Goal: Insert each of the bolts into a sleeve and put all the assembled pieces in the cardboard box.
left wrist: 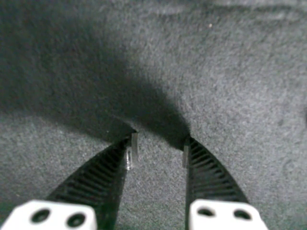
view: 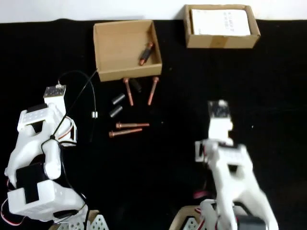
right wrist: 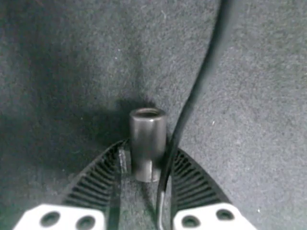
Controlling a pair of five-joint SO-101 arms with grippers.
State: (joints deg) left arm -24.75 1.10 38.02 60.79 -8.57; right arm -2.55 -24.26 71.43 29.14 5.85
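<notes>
**Sleeve clamped in right end effector, bolts loose on bench**

Sleeve (right wrist: 146, 124) sits clenched in the right end effector (right wrist: 147, 149), standing along the fingers with its open bore facing away from the wrist. My read: it is held that way so a bolt can be pushed straight in. A black cable (right wrist: 192, 96) runs close beside the sleeve on one side. Left end effector (left wrist: 159, 142) is released and holds nothing, over bare black cloth, probably free to fetch a bolt.

High view:
- Four bolts (view: 128, 91) lie on the bench (view: 168, 167): two near the box, two side by side at 6 o'clock of them.
- Three loose sleeves (view: 118, 99) lie among the bolts.
- Cardboard box (view: 108, 48) is at 12 o'clock of the parts, with one assembled piece (view: 146, 53) inside.
- A second box (view: 220, 40) holding white paper is at 1 o'clock of the frame.
- Arms stand at 8 and 4 o'clock; I can't match sides.

Judged progress: one of five done.
</notes>
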